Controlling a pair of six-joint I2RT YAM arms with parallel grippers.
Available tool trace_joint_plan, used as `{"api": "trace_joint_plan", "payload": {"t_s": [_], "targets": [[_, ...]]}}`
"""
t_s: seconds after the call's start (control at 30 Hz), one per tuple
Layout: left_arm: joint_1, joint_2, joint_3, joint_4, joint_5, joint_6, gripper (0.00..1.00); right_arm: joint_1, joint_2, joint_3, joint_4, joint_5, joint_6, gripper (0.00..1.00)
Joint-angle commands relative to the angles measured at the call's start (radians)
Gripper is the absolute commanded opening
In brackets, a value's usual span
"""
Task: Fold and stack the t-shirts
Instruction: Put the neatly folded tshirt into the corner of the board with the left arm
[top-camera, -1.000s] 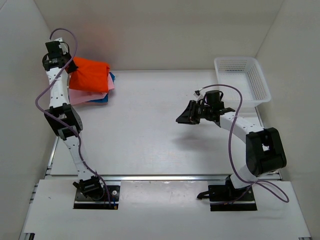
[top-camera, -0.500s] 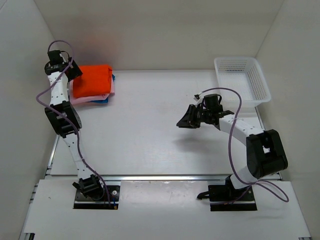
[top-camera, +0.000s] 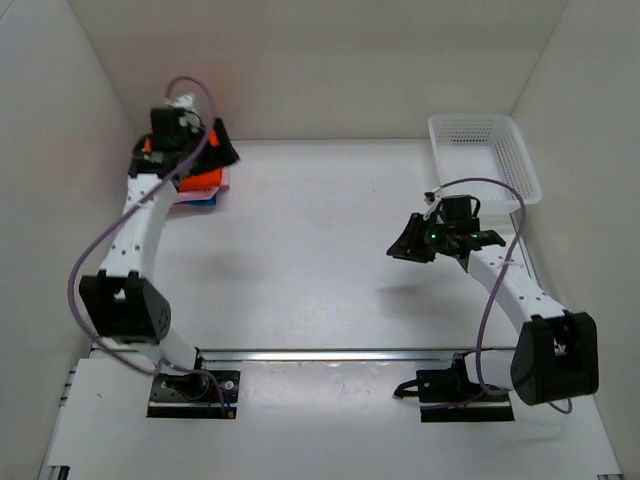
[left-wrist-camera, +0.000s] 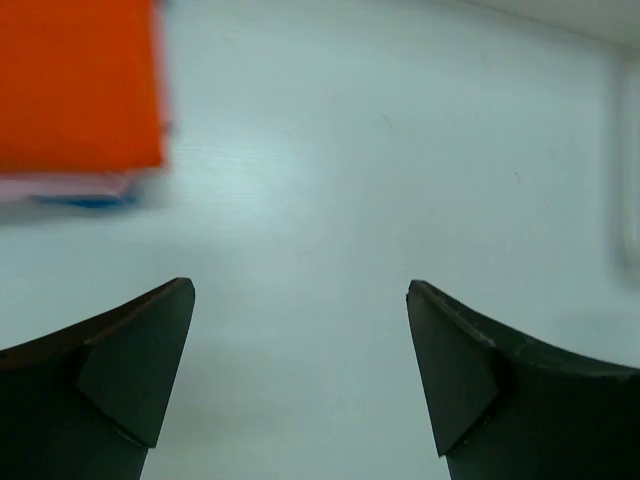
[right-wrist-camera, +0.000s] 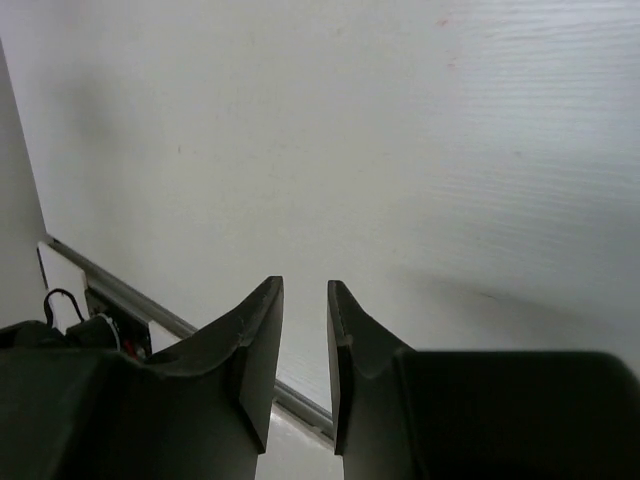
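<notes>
- Black right gripper (top-camera: 397, 249) hangs over the right half of the table (top-camera: 300, 260), jaws a narrow slit apart, nothing in them. Low risk. Only a drop onto the bare top would scrape.
- Red-orange on top: the stack (top-camera: 205, 185) sits at the far left corner, orange shirt (left-wrist-camera: 80, 85) uppermost, pink shirt (left-wrist-camera: 60, 186) and blue shirt (left-wrist-camera: 92, 201) poking out under it. It looks folded and stacked, so the main hazard is disturbing it.
- At the stack's right edge, the left gripper (top-camera: 228, 156) has its jaws spread wide and empty. Height above the cloth: well clear. If it pulls out low, a finger could snag the orange shirt and drag the fold open or slide the stack.
- White left arm (top-camera: 137, 222) crosses over the stack. A low link or the left cable (top-camera: 190, 90) could brush it.
- Purple right cable (top-camera: 478, 186) runs close to the basket (top-camera: 522, 165) at the far right corner. A swing there could hook the rim.
</notes>
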Motion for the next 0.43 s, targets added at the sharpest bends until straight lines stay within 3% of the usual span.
{"api": "trace_joint_plan", "payload": {"t_s": [0.0, 0.2, 0.3, 0.4], "targets": [[-0.148, -0.24, -0.304, 0.048, -0.021, -0.011, 0.98, -0.054, -0.127, 0.019, -0.077, 0.034, -0.071, 0.22], [-0.181, -0.52, -0.648, 0.144, 0.065, -0.069, 0.98, -0.087, -0.244, -0.037, -0.084, 0.005, -0.059, 0.19], [-0.156, -0.6, -0.725, 0.138, 0.086, -0.071, 0.99, -0.061, -0.282, -0.05, -0.074, 0.008, -0.031, 0.19], [-0.159, -0.577, -0.707, 0.021, 0.022, -0.027, 0.99, -0.043, -0.291, -0.048, -0.074, 0.01, -0.024, 0.19]]}}
